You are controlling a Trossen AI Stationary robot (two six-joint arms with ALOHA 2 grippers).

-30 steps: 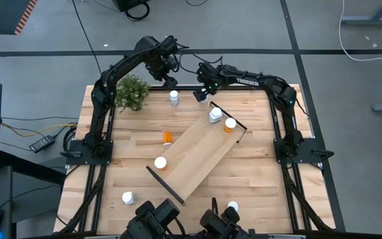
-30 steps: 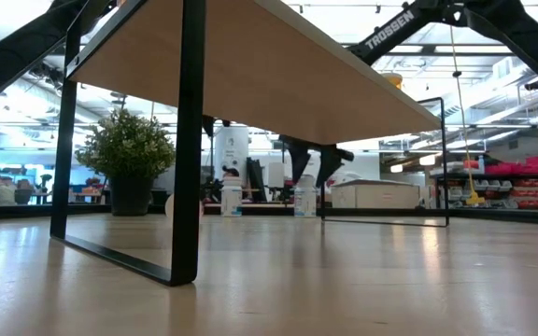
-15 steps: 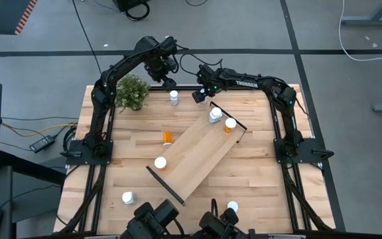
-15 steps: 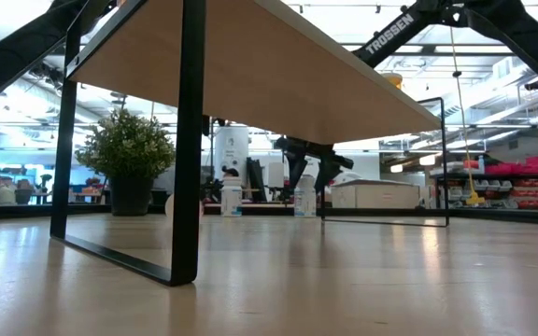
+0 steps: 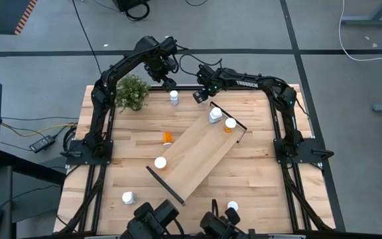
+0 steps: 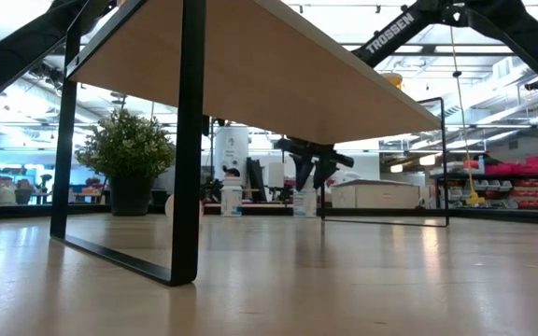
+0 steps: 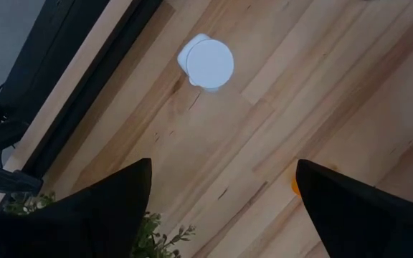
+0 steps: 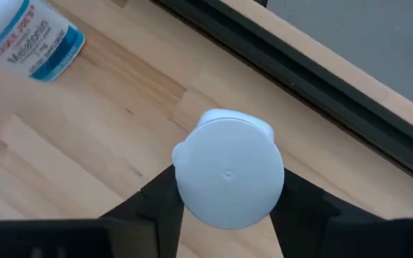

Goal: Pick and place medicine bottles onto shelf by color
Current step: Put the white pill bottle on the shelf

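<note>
Right gripper (image 5: 197,97) lower, over wooden table (image 5: 138,149)

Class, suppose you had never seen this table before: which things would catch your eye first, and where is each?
The long shelf lies slantwise across the table's middle, with two bottles at its far end. The right tool has a white-capped bottle between its fingers near the far edge. A green plant stands at the far left corner.

I work in a robotics lab or workshop. My pale wooden butcher-block desk (image 5: 138,149) stands on a grey concrete floor (image 5: 38,60) marked with dark tape lines (image 5: 296,40), loose black cables (image 5: 85,36) trailing over it. Beyond the desk's far edge are bright ceiling lights (image 6: 493,70) and racks of red storage bins (image 6: 530,191).
</note>
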